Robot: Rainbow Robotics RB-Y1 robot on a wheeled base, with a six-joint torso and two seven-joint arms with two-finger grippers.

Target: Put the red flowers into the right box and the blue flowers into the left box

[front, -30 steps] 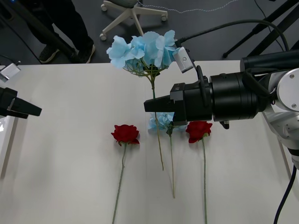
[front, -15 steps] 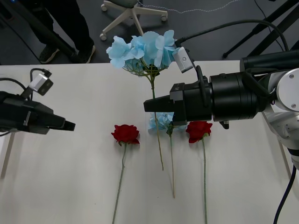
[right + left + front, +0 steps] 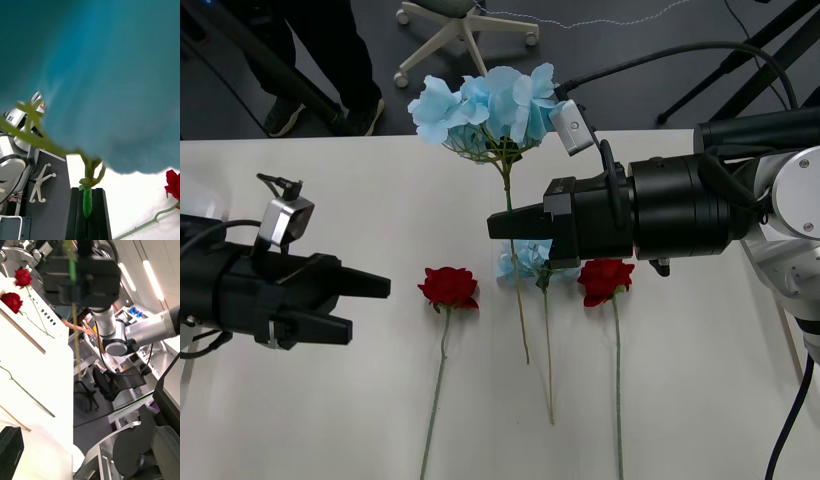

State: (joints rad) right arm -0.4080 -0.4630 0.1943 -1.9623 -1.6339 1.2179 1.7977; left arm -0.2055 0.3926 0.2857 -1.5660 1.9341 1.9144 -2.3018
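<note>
While the right gripper (image 3: 502, 225) was shut tight on the green stem of the big blue flower (image 3: 485, 105), holding it up over the white table (image 3: 360, 190), the left gripper (image 3: 358, 305) hung high on the left with its two fingers apart and nothing in them. A red rose (image 3: 448, 287) lay flat near the left gripper, a second red rose (image 3: 604, 277) lay under the right arm, and a small blue flower (image 3: 525, 260) lay between them.

bright even light, apparently ceiling strips (image 3: 152, 279); soft shadows

Matt white table (image 3: 330, 420); papery blue flowers (image 3: 485, 100).
</note>
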